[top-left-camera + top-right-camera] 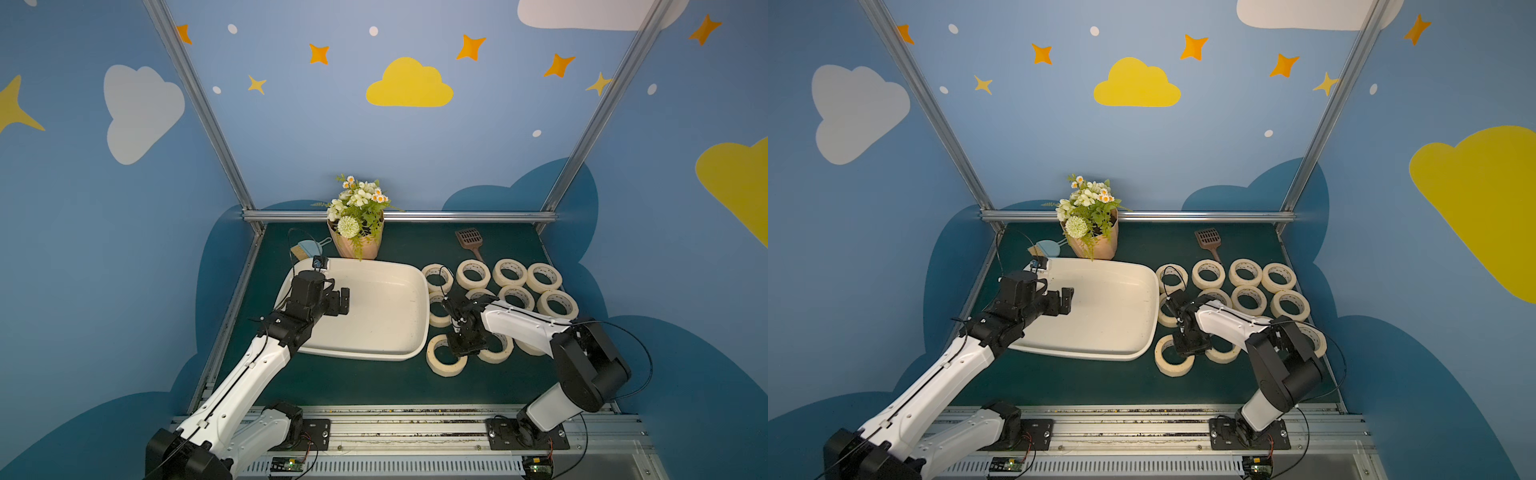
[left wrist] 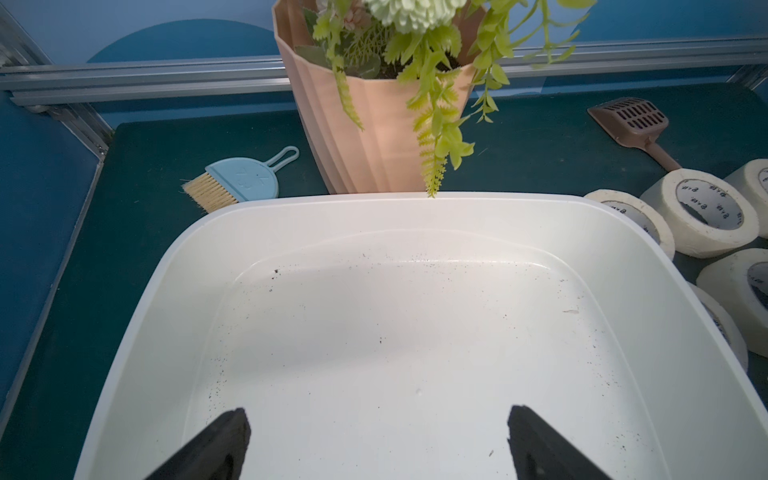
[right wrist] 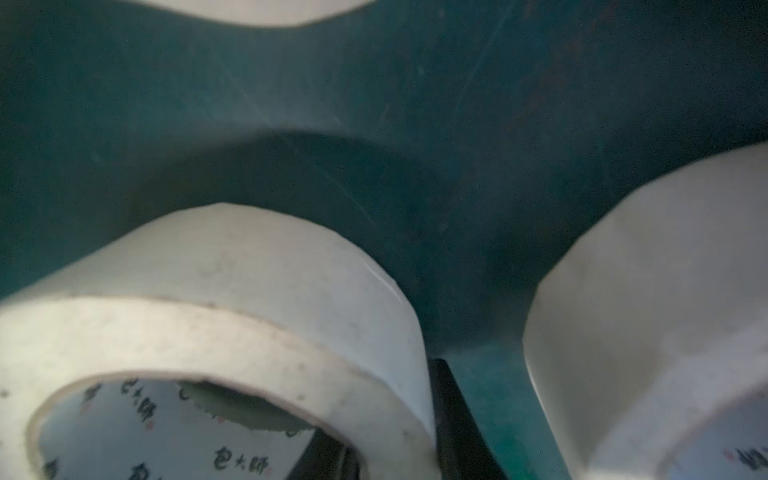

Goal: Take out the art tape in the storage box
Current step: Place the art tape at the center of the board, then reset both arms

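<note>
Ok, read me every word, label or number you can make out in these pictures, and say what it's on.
"包大师": on the cardboard core of the art tape roll gripped by the right gripper.
Dark marks on the other rolls' cores: too blurred to read.
Embossed marks on the blue hand brush: unreadable.
Storage box, flower pot, brown slotted scoop: none.

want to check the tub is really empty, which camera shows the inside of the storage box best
The left wrist view: the storage box fills the lower part of the frame, its floor bare except for dark specks, with the open left claw over it. Both top views show the box whole but smaller, the left arm covering one end. The right wrist view shows only tape rolls.
</note>
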Action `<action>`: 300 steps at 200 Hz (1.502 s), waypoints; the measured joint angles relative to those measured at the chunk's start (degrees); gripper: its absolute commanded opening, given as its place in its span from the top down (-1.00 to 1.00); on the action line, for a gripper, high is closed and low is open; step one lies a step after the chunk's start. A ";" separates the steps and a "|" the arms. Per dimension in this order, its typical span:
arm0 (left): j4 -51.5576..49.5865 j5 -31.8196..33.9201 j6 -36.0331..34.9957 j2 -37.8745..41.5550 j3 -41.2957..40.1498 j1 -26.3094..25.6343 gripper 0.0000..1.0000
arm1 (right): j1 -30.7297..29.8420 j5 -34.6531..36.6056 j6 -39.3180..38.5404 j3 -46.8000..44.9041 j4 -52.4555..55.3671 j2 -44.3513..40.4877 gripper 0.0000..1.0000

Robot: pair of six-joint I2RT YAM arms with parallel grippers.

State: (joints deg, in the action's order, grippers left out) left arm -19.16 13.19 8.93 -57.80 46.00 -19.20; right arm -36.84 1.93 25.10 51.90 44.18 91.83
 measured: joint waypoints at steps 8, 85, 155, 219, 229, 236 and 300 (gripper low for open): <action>0.20 0.11 -0.17 0.26 -0.39 0.13 -1.00 | 0.02 0.70 0.22 -0.35 -1.42 0.00 1.00; 2.29 0.13 -1.29 0.50 -0.79 0.74 -1.00 | -0.35 6.21 2.93 -2.75 -4.79 -1.60 -0.80; 9.03 -1.27 -3.61 -0.37 -3.52 5.44 -1.00 | 7.74 8.09 -5.81 0.20 -6.51 -27.96 -0.96; 23.65 -7.13 -8.20 -13.35 -9.35 11.10 -1.00 | 30.77 9.31 -9.14 -7.85 -23.98 -26.75 -0.96; 25.46 -8.04 -8.66 -14.67 -9.62 12.11 -1.00 | 31.91 10.86 -8.85 -8.79 -26.82 -24.48 -0.97; 27.02 -8.74 -8.83 -15.45 -9.81 12.87 -1.00 | 32.46 11.87 -8.90 -9.60 -29.55 -22.75 -0.97; 41.44 -14.67 -9.11 -27.65 -11.58 21.40 -1.00 | 34.67 14.19 -14.75 -12.87 -48.43 -6.84 -0.97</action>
State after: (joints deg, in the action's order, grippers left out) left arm 22.28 -1.48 -0.19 -85.45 34.41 2.20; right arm -2.17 16.12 10.35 39.03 -4.25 84.99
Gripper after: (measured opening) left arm 0.999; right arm 0.983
